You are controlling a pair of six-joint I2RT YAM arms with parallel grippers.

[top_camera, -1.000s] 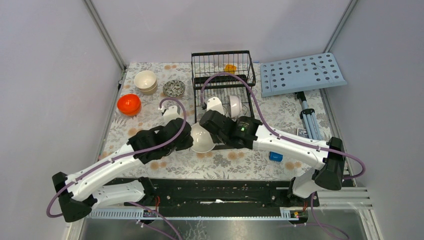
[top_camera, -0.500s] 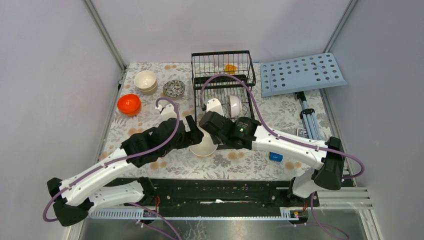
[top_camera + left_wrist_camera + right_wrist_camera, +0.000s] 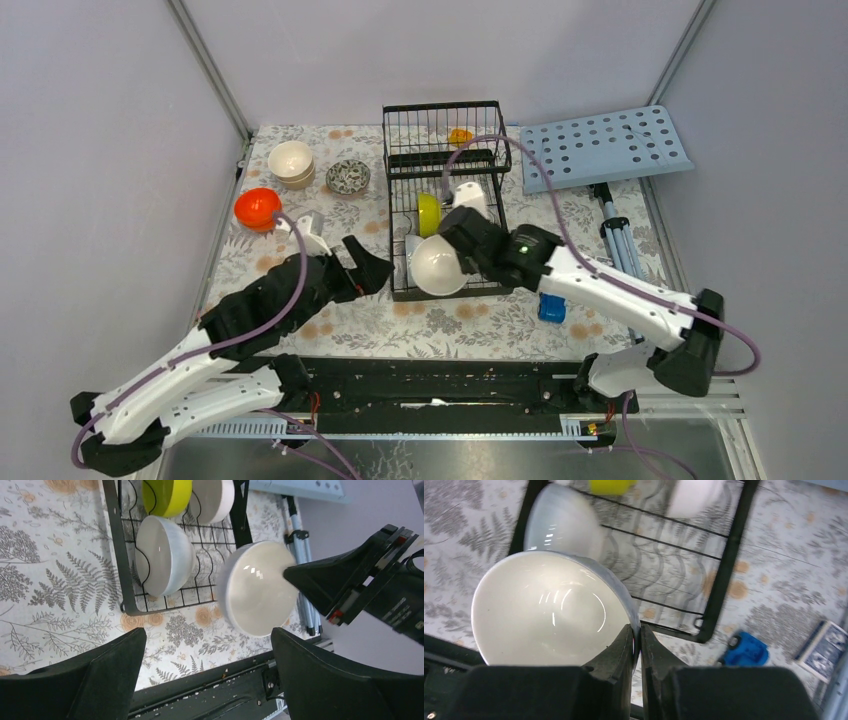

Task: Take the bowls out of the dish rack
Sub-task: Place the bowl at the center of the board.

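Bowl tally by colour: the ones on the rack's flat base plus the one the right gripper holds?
White bowl: 3, two on the rack, one in the right gripper
Yellow-green bowl: 1, on the rack
Total: 4

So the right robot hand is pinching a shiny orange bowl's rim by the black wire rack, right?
No, it's a glossy white round bowl, not orange. The right wrist view shows the right gripper pinching its rim by the black wire rack.

centre bowl (image 3: 437, 268): glossy white
rack bowl (image 3: 428, 213): yellow-green
dish rack (image 3: 440, 128): black wire
table cover (image 3: 460, 320): grey ferns, orange blossoms
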